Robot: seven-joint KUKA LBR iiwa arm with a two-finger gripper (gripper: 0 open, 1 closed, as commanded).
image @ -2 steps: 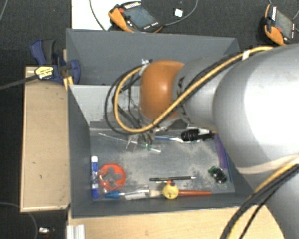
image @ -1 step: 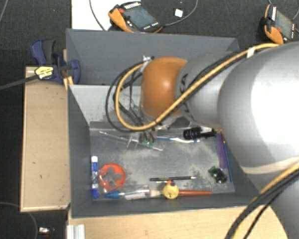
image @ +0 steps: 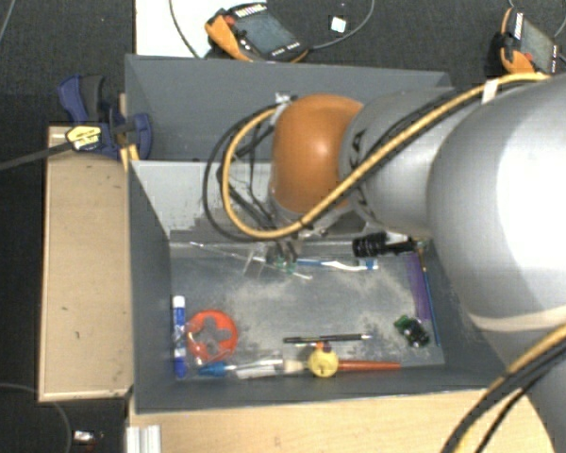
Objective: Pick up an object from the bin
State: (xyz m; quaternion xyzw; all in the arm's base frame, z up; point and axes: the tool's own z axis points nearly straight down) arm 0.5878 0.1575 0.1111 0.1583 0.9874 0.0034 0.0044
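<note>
Grey metal bin: by its left wall lies a blue-and-white tube, then an orange round piece. At the back wall the gripper hangs under the orange cover, over the left end of a white-and-blue toothbrush; whether it is spread or closed, I cannot tell. Further right lie a yellow ball on a red stick and 1 purple stick

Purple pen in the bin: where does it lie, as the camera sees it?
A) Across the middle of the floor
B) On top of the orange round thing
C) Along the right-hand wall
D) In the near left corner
C: the purple pen lies lengthwise against the right-hand wall of the bin, just beyond the small green and black thing.
</note>
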